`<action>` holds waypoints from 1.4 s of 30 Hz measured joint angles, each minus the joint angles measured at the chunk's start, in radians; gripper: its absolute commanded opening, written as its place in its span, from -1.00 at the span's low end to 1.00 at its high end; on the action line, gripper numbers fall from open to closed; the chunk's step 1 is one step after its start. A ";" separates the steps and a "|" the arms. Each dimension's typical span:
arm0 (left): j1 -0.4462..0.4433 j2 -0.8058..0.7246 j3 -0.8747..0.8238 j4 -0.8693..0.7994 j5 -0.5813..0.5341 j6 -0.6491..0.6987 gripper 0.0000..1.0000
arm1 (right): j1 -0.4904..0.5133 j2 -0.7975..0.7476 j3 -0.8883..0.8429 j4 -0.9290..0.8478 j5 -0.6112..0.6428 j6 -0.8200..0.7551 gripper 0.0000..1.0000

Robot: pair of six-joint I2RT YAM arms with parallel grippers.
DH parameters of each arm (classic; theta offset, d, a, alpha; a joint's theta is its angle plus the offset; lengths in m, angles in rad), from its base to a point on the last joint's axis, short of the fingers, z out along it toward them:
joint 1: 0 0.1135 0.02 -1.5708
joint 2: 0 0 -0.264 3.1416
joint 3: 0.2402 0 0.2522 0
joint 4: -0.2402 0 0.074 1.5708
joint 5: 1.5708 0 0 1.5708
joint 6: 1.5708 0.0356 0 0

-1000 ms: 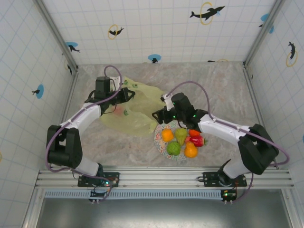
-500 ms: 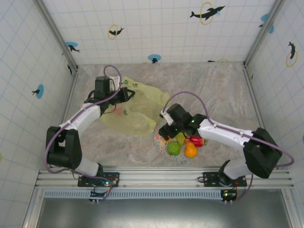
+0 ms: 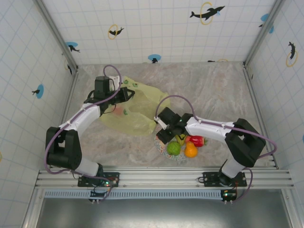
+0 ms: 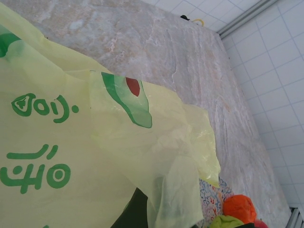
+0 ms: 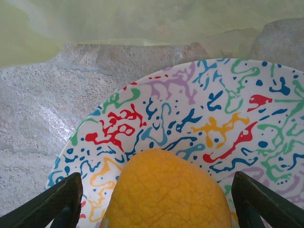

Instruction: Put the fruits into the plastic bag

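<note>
From above, the plastic bag (image 3: 137,114) lay crumpled on the desk (image 3: 218,90), just left of and beyond the speckled plate (image 3: 183,158), so each fruit had only a short way to go. The left gripper (image 3: 124,94) sat at the bag's far-left edge, probably to hold the mouth up. The right gripper (image 3: 164,134) hung over the plate's left side. To its right lay more of the fruits: a green round fruit (image 3: 174,148), an orange fruit (image 3: 190,150) and a red fruit (image 3: 196,140).

In the left wrist view, the bag's (image 4: 95,142) film hung close across the lens, as if lifted off the desk (image 4: 190,61). I cannot tell whether the jaws were pinching it, because the film hid them. Past its right edge showed a sliver of plate (image 4: 209,199) and an orange fruit (image 4: 240,207).

In the right wrist view, the right gripper's (image 5: 156,187) jaws were spread wide, with a finger (image 5: 66,202) on each side of a yellow-orange fruit (image 5: 166,190). That fruit rested on the plate (image 5: 190,104), and the fingers did not touch it. They looked set to close on it. The bag (image 5: 142,19) lay just beyond the plate's far rim.
</note>
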 measured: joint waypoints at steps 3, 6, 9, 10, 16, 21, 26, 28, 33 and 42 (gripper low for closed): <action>0.000 0.000 0.000 0.000 0.000 0.000 -1.00 | 0.002 0.016 0.009 -0.003 0.011 -0.005 0.60; 0.000 0.000 0.000 0.000 0.000 0.000 -1.00 | 0.005 0.029 0.010 -0.006 0.019 -0.011 0.50; 0.000 0.000 0.000 0.000 0.000 0.000 -1.00 | 0.006 0.036 0.010 -0.014 0.025 -0.016 0.37; 0.000 0.000 0.000 0.000 -0.001 0.000 -1.00 | 0.005 0.036 0.010 -0.016 0.026 -0.017 0.33; 0.000 0.000 0.000 0.000 -0.004 0.000 -1.00 | 0.004 0.036 0.010 -0.013 0.020 -0.021 0.07; 0.000 -0.002 0.000 0.000 -0.003 -0.001 -1.00 | -0.018 0.003 0.009 0.006 -0.001 -0.018 -0.03; 0.000 -0.010 -0.003 0.001 0.005 -0.009 -1.00 | -0.102 -0.114 -0.037 0.135 -0.059 0.011 -0.11; 0.000 -0.010 -0.006 0.002 0.014 -0.013 -1.00 | -0.141 -0.149 -0.077 0.225 -0.101 0.035 -0.12; 0.000 -0.011 -0.018 0.010 0.041 -0.039 -1.00 | -0.201 -0.111 -0.117 0.445 -0.194 0.116 -0.15; 0.000 -0.011 -0.023 0.048 0.069 -0.088 -1.00 | -0.135 0.066 -0.112 0.695 -0.241 0.217 -0.14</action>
